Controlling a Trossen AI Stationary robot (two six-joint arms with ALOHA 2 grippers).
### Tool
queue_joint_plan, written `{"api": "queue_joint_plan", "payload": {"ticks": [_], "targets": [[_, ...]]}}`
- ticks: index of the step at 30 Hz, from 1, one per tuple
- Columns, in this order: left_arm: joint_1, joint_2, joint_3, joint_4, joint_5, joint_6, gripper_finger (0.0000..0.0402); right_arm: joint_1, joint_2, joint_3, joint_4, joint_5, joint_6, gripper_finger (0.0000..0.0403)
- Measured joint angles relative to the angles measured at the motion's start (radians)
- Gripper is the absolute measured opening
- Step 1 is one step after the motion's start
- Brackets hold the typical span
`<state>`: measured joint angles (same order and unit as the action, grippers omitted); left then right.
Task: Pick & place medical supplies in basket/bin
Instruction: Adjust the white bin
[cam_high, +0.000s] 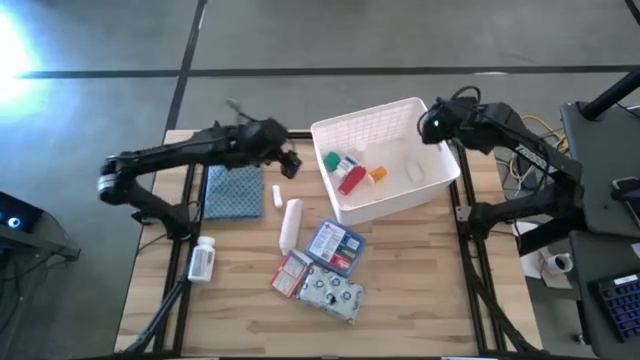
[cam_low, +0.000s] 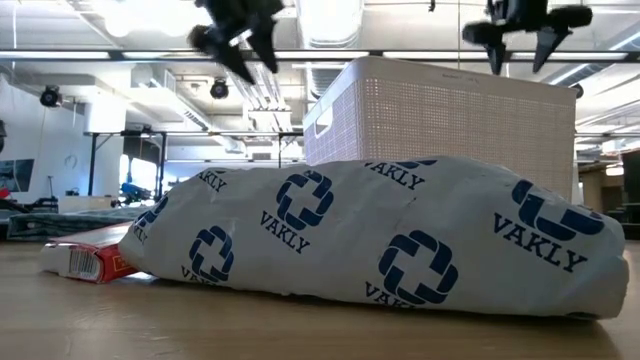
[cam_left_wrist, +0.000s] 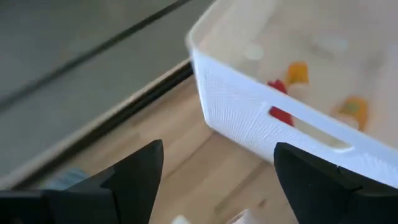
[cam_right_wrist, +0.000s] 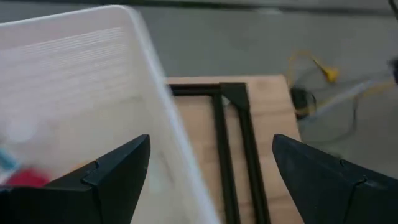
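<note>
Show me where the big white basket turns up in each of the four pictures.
High view: basket sits right of centre, near the table's far edge.
Low view: basket rises behind the printed pouch.
Left wrist view: its corner and handle slot fill the upper right.
Right wrist view: its rim crosses the left half.
Shared landmark: the wooden table.

Both arms raised above the table, left gripper (cam_high: 290, 160) and right gripper (cam_high: 432, 126) with jaws apart.

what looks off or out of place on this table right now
Nothing is spilled or damaged. The white basket sits askew to the table edges. The blue-grey cloth is the one thing that isn't a medical supply. Both grippers, left and right, are open and empty.
</note>
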<state>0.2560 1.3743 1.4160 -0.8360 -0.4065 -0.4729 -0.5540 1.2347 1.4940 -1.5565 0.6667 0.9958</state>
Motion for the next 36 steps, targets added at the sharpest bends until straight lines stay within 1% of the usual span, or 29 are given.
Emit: {"api": "queue_joint_plan", "payload": {"ticks": [2, 4, 7, 9, 13, 16, 21, 23, 25, 27, 31, 33, 36], "targets": [[0.002, -0.056, -0.132, 0.14, 0.05, -0.054, 0.0283, -0.06, 0.002, -0.028, 0.044, -0.044, -0.009, 0.0327], [-0.004, -0.094, -0.248, 0.301, 0.098, -0.094, 0.0283, -0.11, 0.003, -0.065, 0.111, -0.124, -0.044, 0.0327], [-0.003, -0.131, -0.368, 0.485, 0.134, -0.161, 0.0283, -0.148, 0.008, -0.132, 0.208, -0.21, -0.068, 0.0327], [0.0, -0.137, -0.411, 0.541, 0.13, -0.189, 0.0283, -0.164, 0.006, -0.179, 0.251, -0.245, -0.069, 0.0327], [-0.003, -0.096, -0.446, 0.546, 0.147, -0.21, 0.0283, -0.169, 0.006, -0.261, 0.299, -0.302, -0.064, 0.0327], [-0.002, -0.051, -0.436, 0.549, 0.146, -0.21, 0.0283, -0.169, 0.006, -0.31, 0.339, -0.349, -0.068, 0.0327], [0.005, 0.057, -0.374, 0.565, 0.146, -0.163, 0.0283, -0.149, 0.009, -0.377, 0.479, -0.516, -0.086, 0.0327], [0.009, 0.101, -0.332, 0.548, 0.144, -0.127, 0.0283, -0.133, 0.008, -0.393, 0.554, -0.562, -0.099, 0.0327], [0.018, 0.137, -0.286, 0.533, 0.142, -0.1, 0.0283, -0.116, 0.008, -0.401, 0.592, -0.561, -0.101, 0.0327], [0.028, 0.169, -0.238, 0.496, 0.134, -0.074, 0.0283, -0.101, 0.009, -0.399, 0.601, -0.53, -0.092, 0.0327], [0.065, 0.2, -0.162, 0.394, 0.06, 0.009, 0.0283, -0.087, 0.006, -0.361, 0.562, -0.494, -0.111, 0.0327], [0.095, 0.203, -0.141, 0.363, 0.045, 0.051, 0.0283, -0.087, 0.004, -0.34, 0.544, -0.468, -0.126, 0.0327], [0.14, 0.188, -0.123, 0.308, 0.024, 0.068, 0.0283, -0.085, -0.002, -0.303, 0.487, -0.44, -0.138, 0.0327]]}}
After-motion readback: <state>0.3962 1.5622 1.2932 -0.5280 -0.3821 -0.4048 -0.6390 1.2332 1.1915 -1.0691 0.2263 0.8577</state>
